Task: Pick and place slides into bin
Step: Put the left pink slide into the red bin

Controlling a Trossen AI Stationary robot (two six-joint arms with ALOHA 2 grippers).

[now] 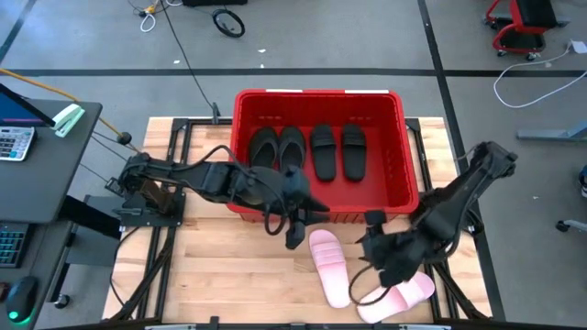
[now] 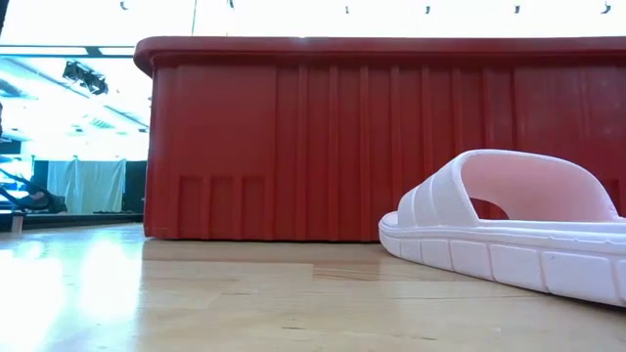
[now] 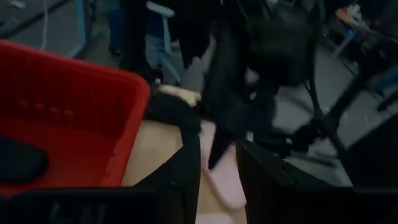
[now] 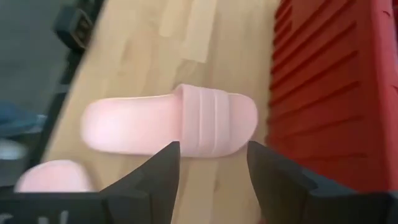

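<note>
The red bin (image 1: 316,94) stands at the table's far middle, and two black flip-flops (image 1: 278,148) and two black slides (image 1: 337,151) lie flat in it. One pink slide (image 1: 328,266) rests sole-down on the wood in front of the bin, also seen as pink slide (image 4: 168,121). A second pink slide (image 1: 404,293) lies near the front right. My left gripper (image 1: 295,231) hovers open by the bin's near wall, above the first slide's far end. My right gripper (image 4: 214,174) hangs open over that slide from the right, touching nothing.
The bin's near wall (image 2: 372,147) rises close behind the pink slide (image 2: 518,225). Both arms crowd the space between bin and slides. Bare wooden tabletop (image 1: 229,275) lies at the near left. A desk with a keyboard (image 1: 14,142) stands beyond the table's left edge.
</note>
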